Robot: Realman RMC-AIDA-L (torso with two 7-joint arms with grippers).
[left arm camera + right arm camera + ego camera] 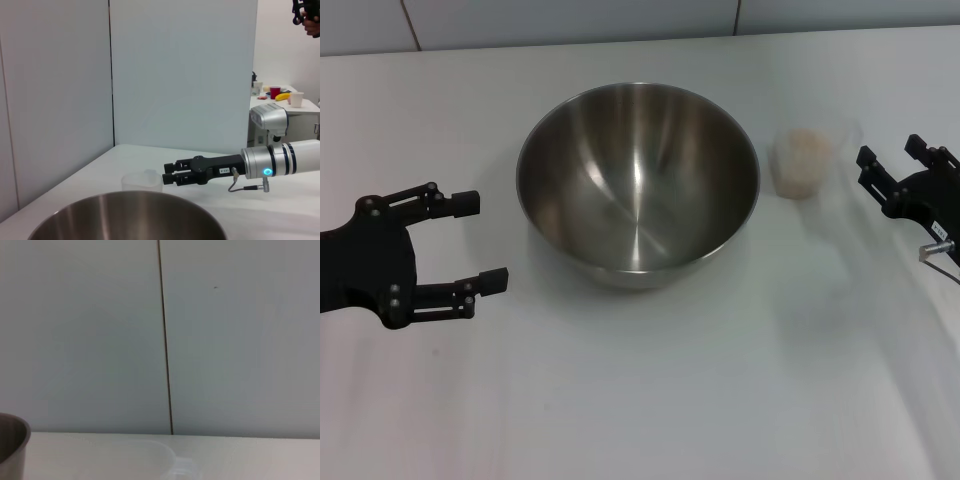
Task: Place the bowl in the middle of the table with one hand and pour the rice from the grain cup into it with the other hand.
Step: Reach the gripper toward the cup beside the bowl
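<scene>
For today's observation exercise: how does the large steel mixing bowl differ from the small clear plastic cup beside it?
The shiny stainless-steel mixing bowl is by far the bigger; the clear plastic grain cup is small. The bowl is opaque metal, the cup see-through. The bowl is empty, while the cup holds pale beige rice. Both stand upright on the white table, untouched, with the left tool and right tool apart from them.

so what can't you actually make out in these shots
- Right gripper: the head view's edge cuts it off, so the back of the hand is out of sight there.
- Bowl: its base is hidden by its own wall in the head view and cropped in both wrist views.
- Grain cup: its clear walls almost vanish against the table; the right wrist view shows only its rim.
- Rice: single grains are too small to see.
</scene>
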